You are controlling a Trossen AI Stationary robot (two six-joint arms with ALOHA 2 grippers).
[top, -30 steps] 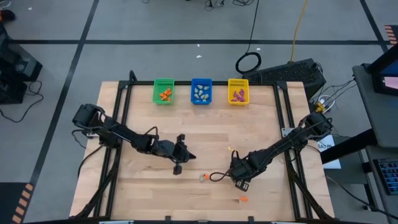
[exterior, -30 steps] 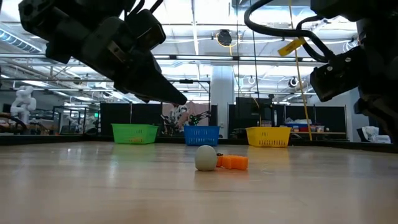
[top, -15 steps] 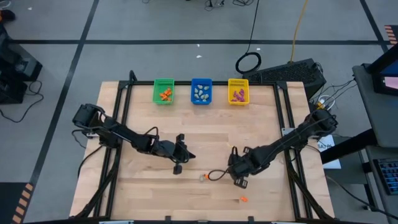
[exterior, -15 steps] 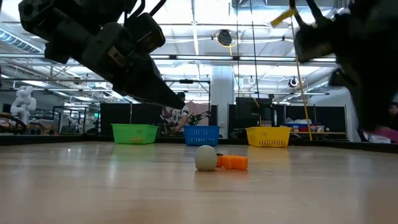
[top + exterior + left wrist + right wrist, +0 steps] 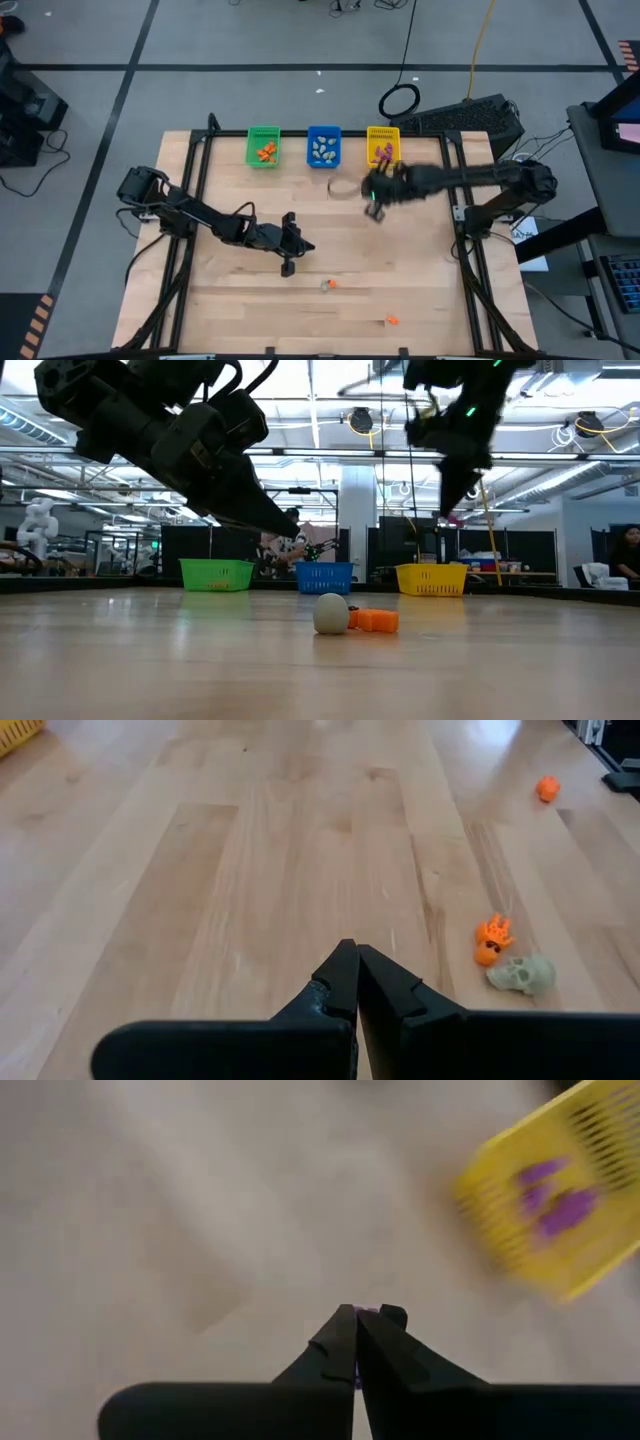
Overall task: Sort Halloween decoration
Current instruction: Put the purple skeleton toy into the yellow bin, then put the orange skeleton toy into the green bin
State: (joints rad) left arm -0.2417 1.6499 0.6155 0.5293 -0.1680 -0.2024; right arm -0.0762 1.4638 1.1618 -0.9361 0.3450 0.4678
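- Pale wooden table [image 5: 420,260] fills the middle of a grey-floored workshop, with black tape lines on the floor and a coil of cable at about 12 o'clock beyond the far edge.
- Nearest the front edge, at roughly 5 o'clock from the table's centre, a lone orange trinket [image 5: 392,320] lies on the wood.
- Slightly farther in, near 6 o'clock, a pale skull trinket [image 5: 522,974] rests just beside an orange spider-like trinket [image 5: 491,937]; from table height the two appear to touch.
- At about 8 o'clock from the centre, the left gripper [image 5: 287,268] hangs low over bare wood, its fingers pressed together with nothing between them, the skull pair lying off toward 4 o'clock from its tips.
- Farther back, around 1 o'clock, the right gripper [image 5: 374,210] is lifted well above the table, blurred in the overhead view, fingers closed on a small purple trinket [image 5: 366,1313] that peeks out between the tips.
- Just beyond it stands the yellow bin [image 5: 383,147], holding purple pieces.
- Along the far edge, the blue bin [image 5: 323,146] sits at 12 o'clock with pale pieces inside, and the green bin [image 5: 263,146] at 11 o'clock with orange ones.
- Past the table, a seated person [image 5: 630,555] shows at the room's far right side.
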